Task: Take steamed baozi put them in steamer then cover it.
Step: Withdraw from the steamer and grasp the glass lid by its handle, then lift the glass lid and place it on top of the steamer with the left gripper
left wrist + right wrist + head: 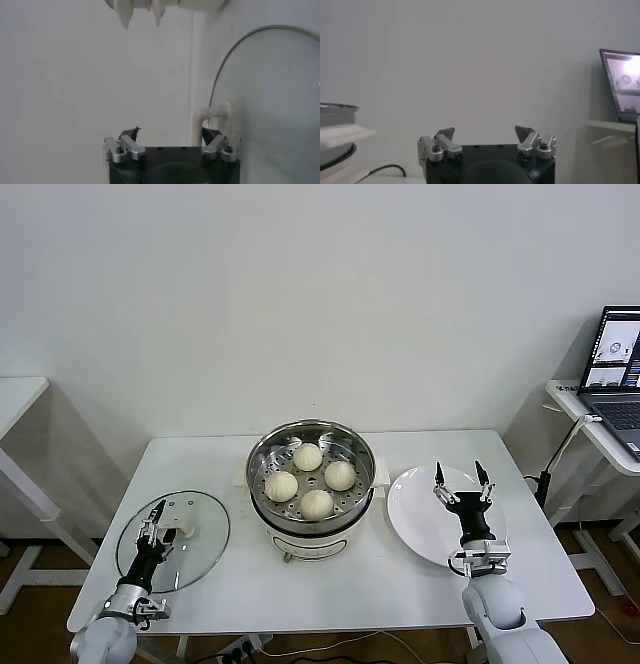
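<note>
White table (330, 584) against a plain pale wall, with the corner of another white table (20, 399) at the left edge and a side desk at the right carrying an open laptop (618, 364). Centred on the table, the steamer (312, 479): shiny steel pot on a white base, side handles, lid off. Inside on the perforated tray, four steamed baozi (312, 479), one toward the wall, one at each side, one toward the robot, set close together but apart. Right of the steamer and just beside it, a flat white plate (415, 524) with nothing on it. Left of the steamer and clear of it, the cover (195, 544), clear glass with a metal rim, lying flat on the table with its white handle (183, 529) up. Left gripper (155, 519) low over the cover at the handle, fingers spread to either side of it, one finger (212, 135) right against the handle in the left wrist view, no firm pinch visible. Right gripper (460, 477) raised above the plate, fingers spread wide, holding nothing.
</note>
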